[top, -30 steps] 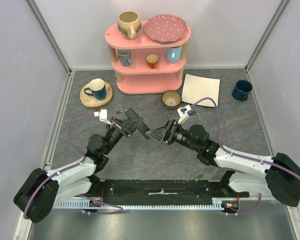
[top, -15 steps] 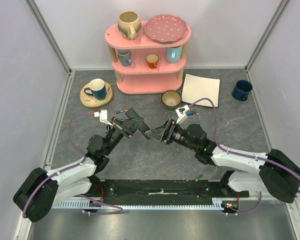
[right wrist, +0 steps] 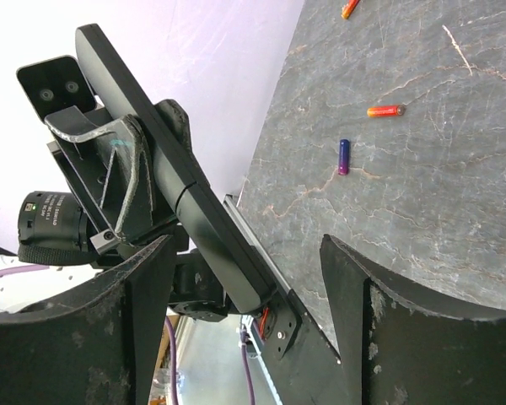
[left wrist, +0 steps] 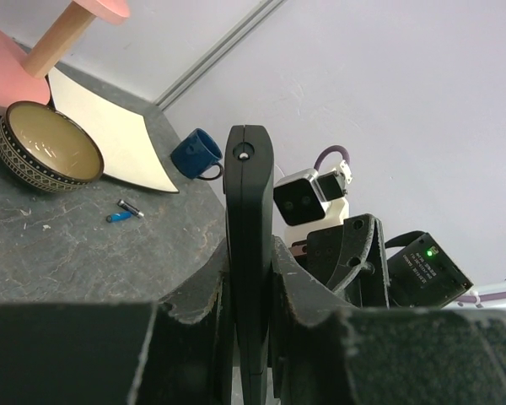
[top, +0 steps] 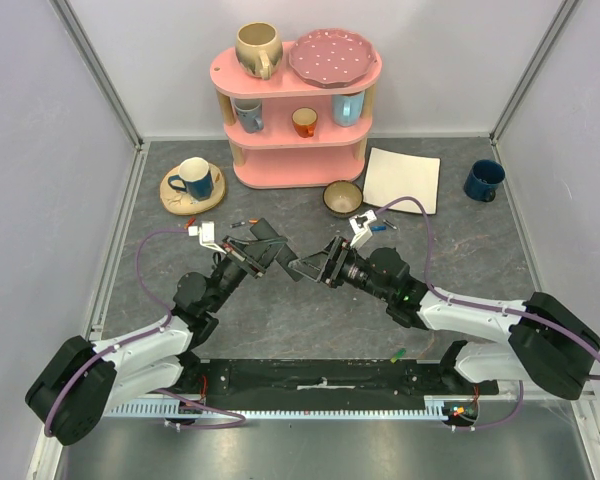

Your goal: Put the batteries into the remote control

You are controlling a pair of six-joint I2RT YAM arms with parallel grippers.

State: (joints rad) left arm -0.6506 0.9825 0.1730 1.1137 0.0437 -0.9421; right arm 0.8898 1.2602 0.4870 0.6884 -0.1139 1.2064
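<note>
The left gripper [top: 260, 250] clamps the remote control [left wrist: 249, 219] edge-up above the table [top: 310, 320], apparently offering it to the right gripper [right wrist: 244, 253], whose jaws gape wide and empty just short of it. The batteries [right wrist: 384, 110] lie loose on the tabletop beyond.

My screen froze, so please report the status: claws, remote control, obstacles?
Left claw shut on remote control, held edge-up. Right claw open, facing it, not touching. Batteries loose on table. Nothing blocking.

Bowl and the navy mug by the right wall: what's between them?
A white paper sheet lies between the bowl and navy mug; top view shows it.
</note>
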